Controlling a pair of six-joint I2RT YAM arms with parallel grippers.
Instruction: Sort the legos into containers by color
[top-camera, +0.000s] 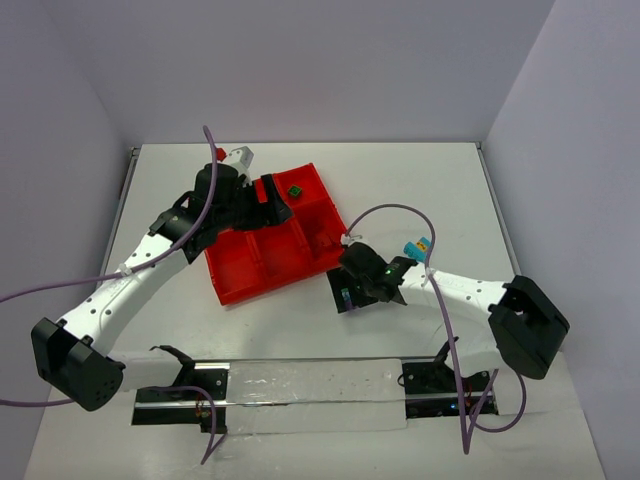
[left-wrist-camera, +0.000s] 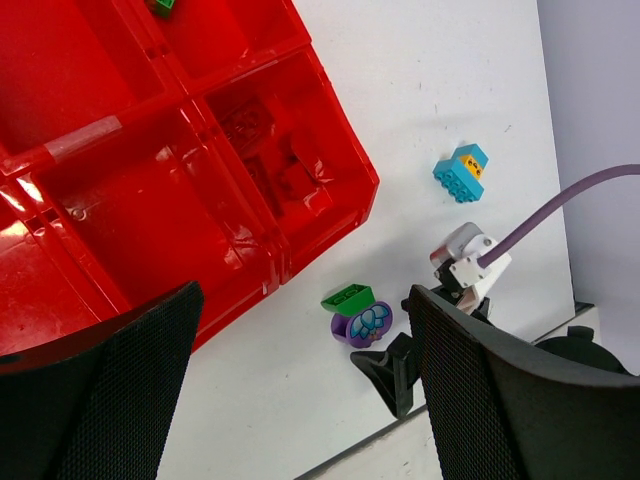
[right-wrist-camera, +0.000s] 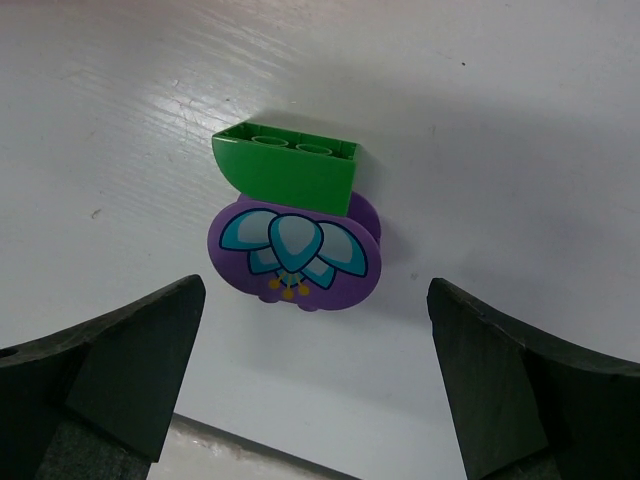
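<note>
The red tray (top-camera: 240, 280) lies left of centre, and its compartments also show in the left wrist view (left-wrist-camera: 330, 215). A green lego (top-camera: 294, 190) sits in a far compartment, and red legos (left-wrist-camera: 290, 180) lie in a right one. On the table by the tray's near right corner a green brick (right-wrist-camera: 287, 170) touches a purple flower-printed piece (right-wrist-camera: 295, 252); both show in the left wrist view (left-wrist-camera: 355, 312). My right gripper (right-wrist-camera: 315, 385) is open, just short of the pair. My left gripper (top-camera: 275, 203) hovers open and empty over the tray. A light blue and yellow lego (top-camera: 418, 247) lies further right.
A clear strip with black clamps (top-camera: 300, 395) runs along the table's near edge. Grey walls close in the table on the left, far and right sides. A purple cable (top-camera: 400, 212) loops over the right arm. The right gripper's finger (left-wrist-camera: 395, 370) shows in the left wrist view.
</note>
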